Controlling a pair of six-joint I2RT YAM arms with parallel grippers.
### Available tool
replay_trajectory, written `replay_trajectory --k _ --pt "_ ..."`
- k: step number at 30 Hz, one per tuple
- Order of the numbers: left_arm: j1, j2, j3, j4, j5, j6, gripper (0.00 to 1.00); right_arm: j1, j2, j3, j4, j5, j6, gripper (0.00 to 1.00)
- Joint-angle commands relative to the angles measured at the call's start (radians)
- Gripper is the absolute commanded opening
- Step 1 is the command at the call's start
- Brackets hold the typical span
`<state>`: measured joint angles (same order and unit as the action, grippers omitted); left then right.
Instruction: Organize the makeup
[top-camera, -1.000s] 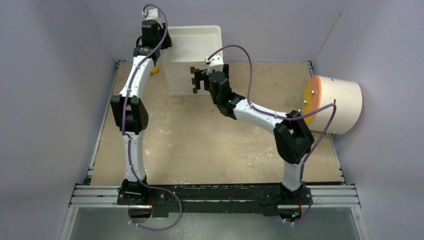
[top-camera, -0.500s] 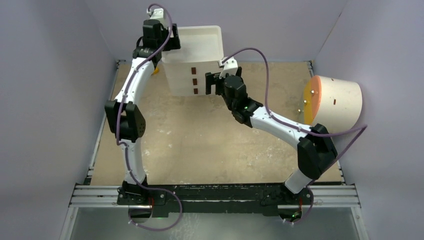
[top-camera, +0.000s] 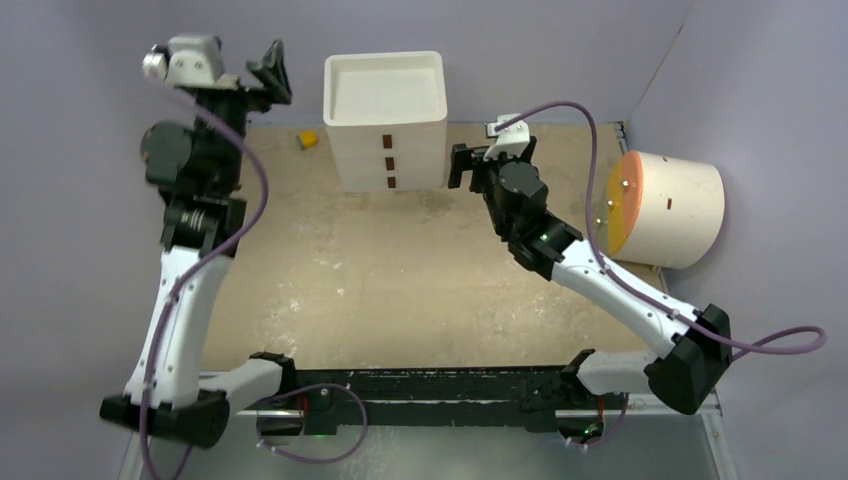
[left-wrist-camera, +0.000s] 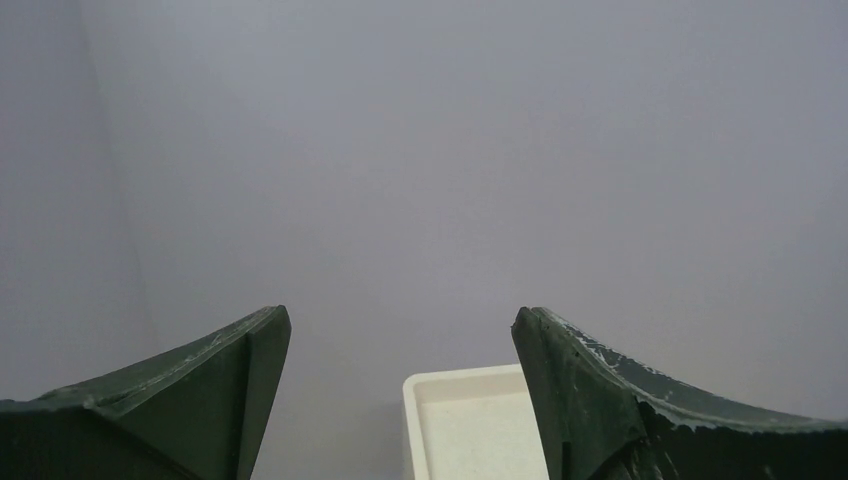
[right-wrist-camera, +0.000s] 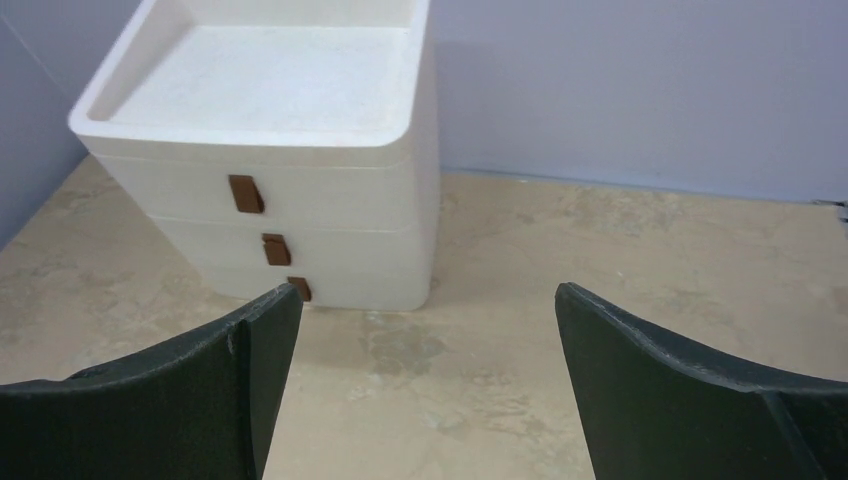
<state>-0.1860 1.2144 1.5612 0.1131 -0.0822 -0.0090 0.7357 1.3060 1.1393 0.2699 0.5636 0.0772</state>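
Drawers (top-camera: 385, 150), boxy and smooth white, stand between wide-spread left fingers (left-wrist-camera: 180, 400) and right fingers (right-wrist-camera: 170, 400).

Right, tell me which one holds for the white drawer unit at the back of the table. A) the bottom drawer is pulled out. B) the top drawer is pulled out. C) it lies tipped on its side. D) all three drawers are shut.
D: in the right wrist view the white drawer unit stands upright with all three fronts flush, and its brown handles sit against the face.
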Motion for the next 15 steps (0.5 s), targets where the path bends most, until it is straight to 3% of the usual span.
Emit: replay_trajectory --k 1,15 --pt "0.000 -0.131 -0.227 0.077 -0.024 0.027 0.88 -0.004 -0.080 -0.057 -0.039 0.091 -0.072 0.99" --pt "0.000 -0.195 -0.298 0.076 -0.052 0.021 0.91 -0.004 -0.173 -0.144 0.118 0.154 -0.254 0.99"
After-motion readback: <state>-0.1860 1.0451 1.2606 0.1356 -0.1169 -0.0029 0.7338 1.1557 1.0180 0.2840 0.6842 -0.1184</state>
